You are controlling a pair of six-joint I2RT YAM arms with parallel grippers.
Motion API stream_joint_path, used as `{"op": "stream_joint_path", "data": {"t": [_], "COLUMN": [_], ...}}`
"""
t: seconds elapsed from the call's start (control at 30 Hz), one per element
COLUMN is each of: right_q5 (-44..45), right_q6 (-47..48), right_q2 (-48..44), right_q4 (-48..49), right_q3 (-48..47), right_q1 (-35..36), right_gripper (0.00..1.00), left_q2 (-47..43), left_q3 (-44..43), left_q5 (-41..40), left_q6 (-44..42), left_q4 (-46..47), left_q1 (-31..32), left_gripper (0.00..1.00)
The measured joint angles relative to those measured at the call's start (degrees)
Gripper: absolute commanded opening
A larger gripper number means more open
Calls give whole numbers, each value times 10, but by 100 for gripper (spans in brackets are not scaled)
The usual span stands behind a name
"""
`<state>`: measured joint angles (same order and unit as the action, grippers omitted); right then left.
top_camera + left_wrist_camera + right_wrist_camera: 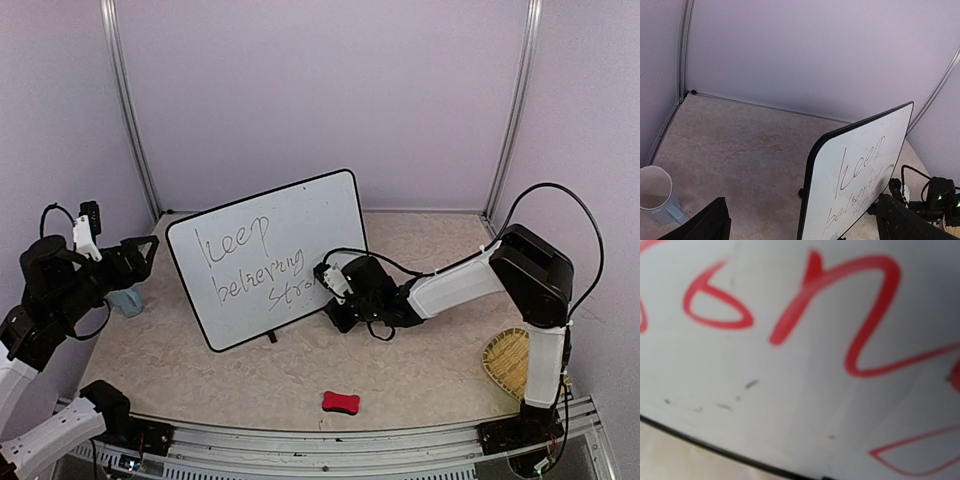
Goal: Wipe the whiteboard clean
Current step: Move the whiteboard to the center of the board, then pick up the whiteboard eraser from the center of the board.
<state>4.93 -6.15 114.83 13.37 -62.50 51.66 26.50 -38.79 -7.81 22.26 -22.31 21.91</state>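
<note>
The whiteboard (270, 255) stands tilted at the table's middle, with handwritten lines across its face. It shows in the left wrist view (860, 170) and fills the right wrist view (800, 370), where the writing is red. My right gripper (326, 290) is pressed up to the board's lower right edge. Its fingers are out of the right wrist view. My left gripper (143, 255) is open and empty, held above the table left of the board. Its fingers (705, 225) stand wide apart at the bottom corners of the left wrist view.
A small red pad (340, 402) lies near the table's front edge. A pale blue cup (127, 298) stands at the left under my left arm, also in the left wrist view (657, 195). A woven basket (507, 362) sits at the right by the right arm's base.
</note>
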Motion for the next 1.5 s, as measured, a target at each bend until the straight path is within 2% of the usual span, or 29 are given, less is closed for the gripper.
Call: {"op": "stream_joint_path", "data": {"t": [0.33, 0.43, 0.67, 0.77, 0.9, 1.0, 1.1, 1.2, 1.33, 1.5], "right_q5": [-48, -50, -41, -31, -11, 0, 10, 23, 38, 23], "right_q6": [51, 54, 65, 66, 67, 65, 63, 59, 51, 26], "right_q2": [0, 0, -22, -46, -83, -88, -88, -96, -145, -257], "right_q4": [2, 2, -31, -48, -53, -55, -66, -66, -72, -59], "right_q3": [0, 0, 0, 0, 0, 0, 2, 16, 49, 95], "right_q1": [-7, -12, -12, -12, -12, -12, -12, -12, -12, -12], "right_gripper": [0, 10, 22, 31, 34, 45, 62, 98, 100, 100], "left_q2": [-7, -7, -7, -7, -7, -7, -7, -7, -7, -7], "left_q3": [0, 0, 1, 2, 3, 3, 3, 3, 3, 3], "left_q5": [0, 0, 1, 2, 5, 9, 11, 11, 11, 11], "left_q6": [0, 0, 0, 0, 0, 0, 0, 0, 0, 0], "left_q4": [0, 0, 0, 0, 0, 0, 1, 1, 0, 1], "left_q1": [-4, -6, -15, -19, -24, -25, -25, -25, -25, -25], "left_gripper": [99, 99, 99, 99, 99, 99, 99, 99, 99, 99]}}
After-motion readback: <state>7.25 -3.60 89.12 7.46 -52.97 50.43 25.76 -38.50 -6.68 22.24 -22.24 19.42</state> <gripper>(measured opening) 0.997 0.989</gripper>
